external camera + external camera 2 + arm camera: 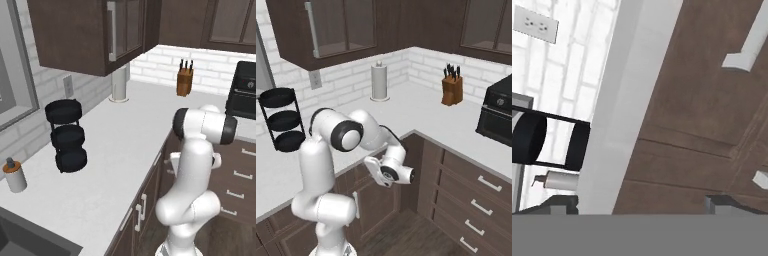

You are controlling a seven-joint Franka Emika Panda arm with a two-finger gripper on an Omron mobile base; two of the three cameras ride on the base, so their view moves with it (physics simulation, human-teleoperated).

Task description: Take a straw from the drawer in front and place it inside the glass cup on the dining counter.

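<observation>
My gripper (644,202) hangs low in front of the dark brown cabinet fronts under the white sink counter (115,150). It is open, and nothing sits between its two dark fingertips (562,202). The hand view is rolled, so the counter edge (627,100) runs top to bottom. Beside it lies a shut drawer front (702,90) with a silver bar handle (746,46) at the upper right. In the right base view my wrist (390,171) faces the cabinets just below the counter corner. The straw, the glass cup and the dining counter are out of view.
A black three-tier rack (66,135) stands on the counter. So do a soap bottle (14,176), a paper towel roll (379,80) and a knife block (452,87). A black oven (498,112) sits at the right above a stack of drawers (476,200). Wall cabinets (95,30) hang overhead.
</observation>
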